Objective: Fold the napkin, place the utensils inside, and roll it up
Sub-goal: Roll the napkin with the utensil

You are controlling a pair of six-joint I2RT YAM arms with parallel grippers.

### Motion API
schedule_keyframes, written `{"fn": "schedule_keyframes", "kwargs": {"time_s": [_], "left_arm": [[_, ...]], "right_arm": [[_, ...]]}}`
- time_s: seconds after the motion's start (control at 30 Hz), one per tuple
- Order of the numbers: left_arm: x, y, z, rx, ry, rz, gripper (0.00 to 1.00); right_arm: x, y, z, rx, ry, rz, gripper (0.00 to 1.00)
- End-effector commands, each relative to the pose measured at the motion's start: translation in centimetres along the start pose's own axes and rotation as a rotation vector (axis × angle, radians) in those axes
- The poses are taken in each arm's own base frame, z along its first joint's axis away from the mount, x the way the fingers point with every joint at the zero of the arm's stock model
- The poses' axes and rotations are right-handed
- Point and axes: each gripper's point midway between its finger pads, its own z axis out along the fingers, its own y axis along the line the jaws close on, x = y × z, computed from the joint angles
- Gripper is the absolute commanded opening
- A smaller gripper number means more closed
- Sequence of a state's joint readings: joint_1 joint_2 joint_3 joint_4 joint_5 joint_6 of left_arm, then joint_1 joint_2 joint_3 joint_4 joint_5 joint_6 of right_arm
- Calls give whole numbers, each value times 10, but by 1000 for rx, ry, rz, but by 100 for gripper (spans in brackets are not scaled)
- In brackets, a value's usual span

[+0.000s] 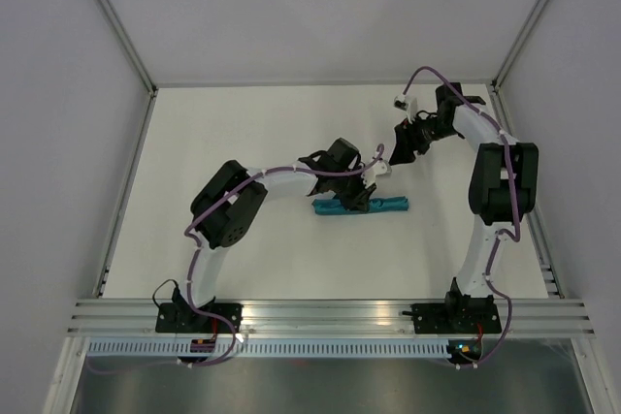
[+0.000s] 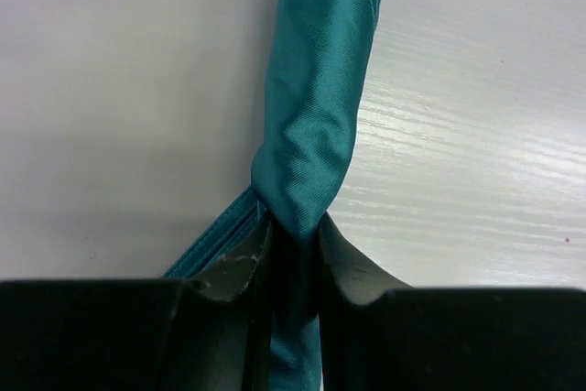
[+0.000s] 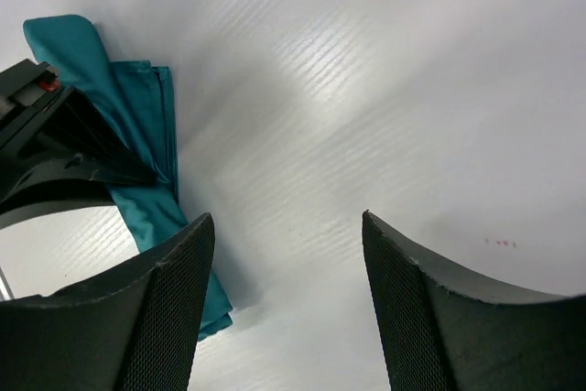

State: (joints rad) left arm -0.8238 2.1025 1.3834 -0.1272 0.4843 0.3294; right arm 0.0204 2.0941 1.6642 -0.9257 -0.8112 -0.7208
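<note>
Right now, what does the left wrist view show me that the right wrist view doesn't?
Only the left wrist view: the left gripper pinched shut on the rolled napkin, with a flat cloth edge poking out beside the roll near the fingers.
Only the right wrist view: the right gripper open with nothing between its fingers, over bare table, and the left gripper seen from outside, on the napkin.
Both: the teal napkin rolled up on the white table. Neither shows any utensils.

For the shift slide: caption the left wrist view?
Left gripper pinching the rolled teal napkin on the white table.
</note>
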Motion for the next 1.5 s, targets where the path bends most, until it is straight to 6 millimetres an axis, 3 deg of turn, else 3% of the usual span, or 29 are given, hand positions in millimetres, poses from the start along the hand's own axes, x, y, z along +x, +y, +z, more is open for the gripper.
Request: {"fn": "schedule_keyframes", "kwargs": {"time_s": [0.0,0.03,0.07,0.13,0.17,0.43,0.6,0.63,0.67,0.7,0.73,1.03,1.3,1.47], "left_arm": [[54,-12,-1,134,155,-310,20],[57,-13,-2,159,170,-344,21],[50,-6,-5,163,155,-376,22],[47,-8,-7,223,161,-428,24],[46,-5,-9,235,159,-451,24],[47,-9,-8,434,191,-672,27],[51,-10,-10,492,208,-774,27],[49,-11,-10,507,201,-781,27],[51,-11,-9,524,204,-810,27],[51,-12,-10,534,209,-826,28],[49,-12,-9,545,206,-829,28],[52,-12,-5,568,222,-873,29],[49,-12,-4,582,212,-874,30],[46,-13,-7,598,204,-866,35]], "right_arm": [[-31,9,-25,60,-126,-69,72],[-16,6,-31,73,-124,-50,71],[-23,8,-42,107,-151,-105,71],[-8,17,-40,111,-137,-128,71],[-12,22,-48,137,-152,-193,72],[25,58,-51,191,-120,-414,72],[39,87,-26,240,-52,-605,73],[50,95,-21,246,-33,-627,73],[43,106,-10,245,-43,-692,74],[55,107,-4,259,-14,-701,74],[45,118,1,269,-38,-762,74],[63,144,46,239,70,-889,76],[84,133,81,249,187,-909,75],[79,122,86,293,197,-891,69]]}}
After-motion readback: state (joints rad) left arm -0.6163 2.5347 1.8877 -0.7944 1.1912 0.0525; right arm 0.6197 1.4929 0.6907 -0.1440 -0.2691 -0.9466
